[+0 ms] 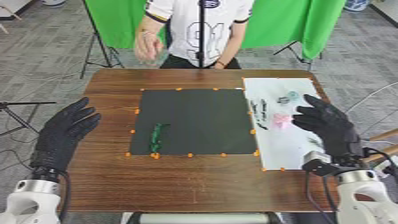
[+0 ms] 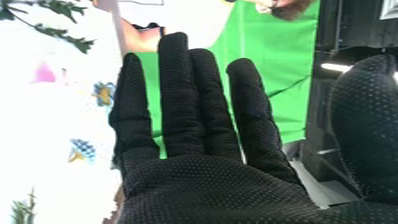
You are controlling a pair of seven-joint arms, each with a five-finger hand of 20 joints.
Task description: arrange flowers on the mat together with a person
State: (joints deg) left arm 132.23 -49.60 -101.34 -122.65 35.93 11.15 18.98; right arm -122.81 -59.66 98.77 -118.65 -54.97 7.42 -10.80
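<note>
In the head view, a green stem [image 1: 156, 138] lies on the lower left of the dark mat [image 1: 197, 117]. A pink flower [image 1: 282, 120], a bluish flower [image 1: 292, 95] and dark green sprigs [image 1: 258, 111] lie on the white sheet [image 1: 275, 145]. My right hand [image 1: 329, 124] is over that sheet's right edge, fingers straight, holding nothing. My left hand [image 1: 62, 135] is left of the mat, open and empty. In the right wrist view my right hand [image 2: 209, 187] has straight fingers; a leafy sprig [image 2: 55, 31] and a pink flower [image 2: 44, 73] lie beside it.
Orange markers [image 1: 189, 155] line the mat's edges on the brown table [image 1: 169, 185]. A person sits across the table, one hand [image 1: 148, 46] raised beyond the far edge and the other [image 1: 218, 65] near that edge.
</note>
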